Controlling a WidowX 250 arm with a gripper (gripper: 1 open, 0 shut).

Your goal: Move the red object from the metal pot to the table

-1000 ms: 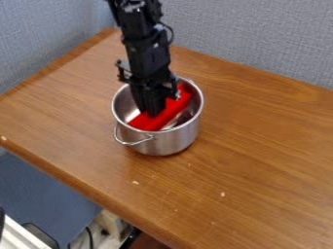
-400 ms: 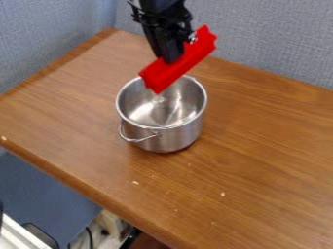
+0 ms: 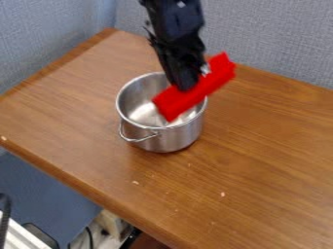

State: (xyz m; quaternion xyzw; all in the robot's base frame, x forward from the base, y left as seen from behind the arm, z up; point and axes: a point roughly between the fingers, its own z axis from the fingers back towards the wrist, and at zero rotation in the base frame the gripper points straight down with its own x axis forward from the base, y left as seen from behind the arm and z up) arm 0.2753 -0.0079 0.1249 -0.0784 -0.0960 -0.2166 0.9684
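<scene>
Red object lifted clear of the metal pot

The claw (image 3: 188, 80) grips the red object (image 3: 198, 86) mid-length, tilted above the metal pot (image 3: 162, 117) and its right rim, presumably to clear it towards bare tabletop (image 3: 260, 156)

The surface (image 3: 78, 117) is a brown wooden top with visible grain and rounded edges, seen at an angle with one corner toward the upper left. Only the pot (image 3: 154, 131) stands on it, upright and near the middle, shiny steel with a loop handle facing the front edge.
</scene>
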